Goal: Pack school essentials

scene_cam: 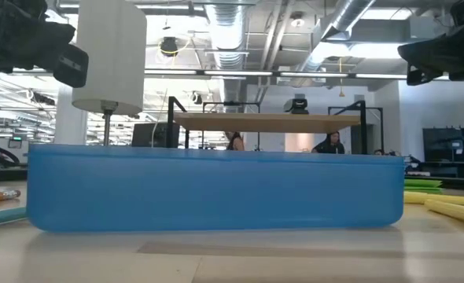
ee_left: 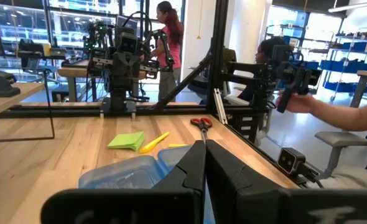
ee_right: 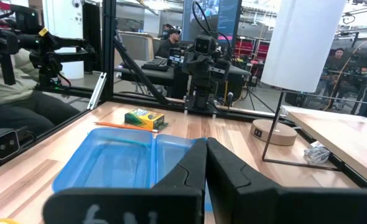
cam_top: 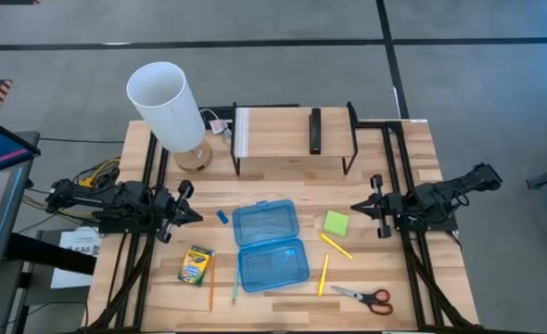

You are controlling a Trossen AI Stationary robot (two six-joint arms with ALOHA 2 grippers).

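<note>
Hidden/cut off: in the low view the blue case (scene_cam: 216,189) fills the foreground and blocks nearly everything on the counter (scene_cam: 232,259) behind it; the sticky-note pad and ends of yellow pencils (scene_cam: 452,208) show at the right edge, ends of the orange pencil and the blue-green stick at the left. The case is empty.
Left hand (cam_top: 192,215): clenched, fingers pressed together, nothing between them; held clear of the counter at its left side, tips toward the centre.
Crayon box (cam_top: 197,264): flat on the counter, left of the case, near the front edge.
Orange pencil (cam_top: 210,283): just right of the crayon box, beside a thin blue-green stick too small to identify.
Eraser (cam_top: 222,216): small, blue, off the case's upper-left corner.
Case: lid folded open, both halves flat, centre of counter.
Sticky-note pad (cam_top: 336,223): right of the case.
Yellow pencils (cam_top: 337,246): one slanting below the pad, one nearer the front.
Scissors (cam_top: 364,296): front right, red handles.
Right hand (cam_top: 358,207): fingers near-closed, gripping nothing, over the right side.
</note>
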